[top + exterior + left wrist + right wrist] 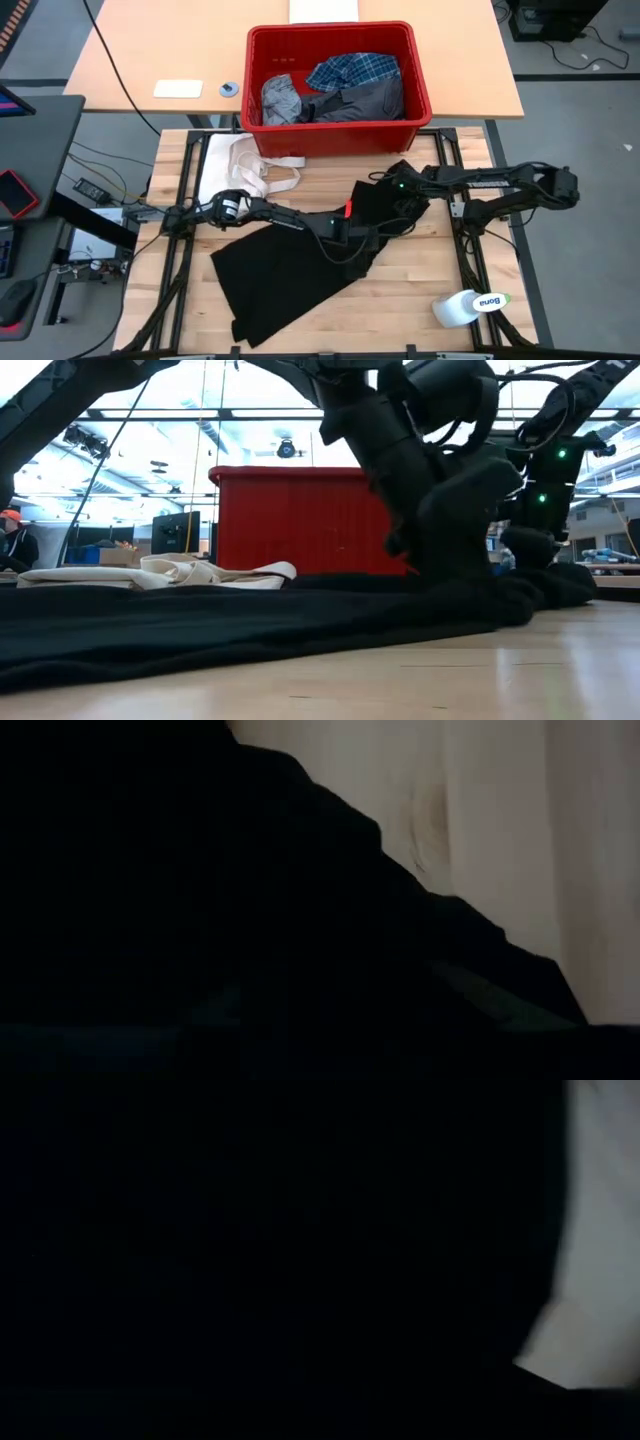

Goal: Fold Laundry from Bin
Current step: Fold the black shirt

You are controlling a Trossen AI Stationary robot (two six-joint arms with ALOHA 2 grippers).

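Note:
A large black garment (290, 275) lies spread on the wooden table, running from the near left to a bunched end (400, 200) near the bin; the low view shows it flat on the left (250, 625) and humped at the right. My left gripper (368, 232) is down at that bunched part, tipped steeply downward (455, 560). My right gripper (402, 188) is just beyond it, also low over the cloth (545, 555). Both vanish against the black cloth, and both wrist views are nearly all dark. The red bin (335, 135) holds a plaid shirt (355, 70) and grey garments (282, 100).
A cream-white cloth with strap loops (250, 165) lies on the table left of the bin, also seen in the low view (170, 572). A white bottle (470, 305) lies at the near right corner. Bare wood shows at the near right (420, 290).

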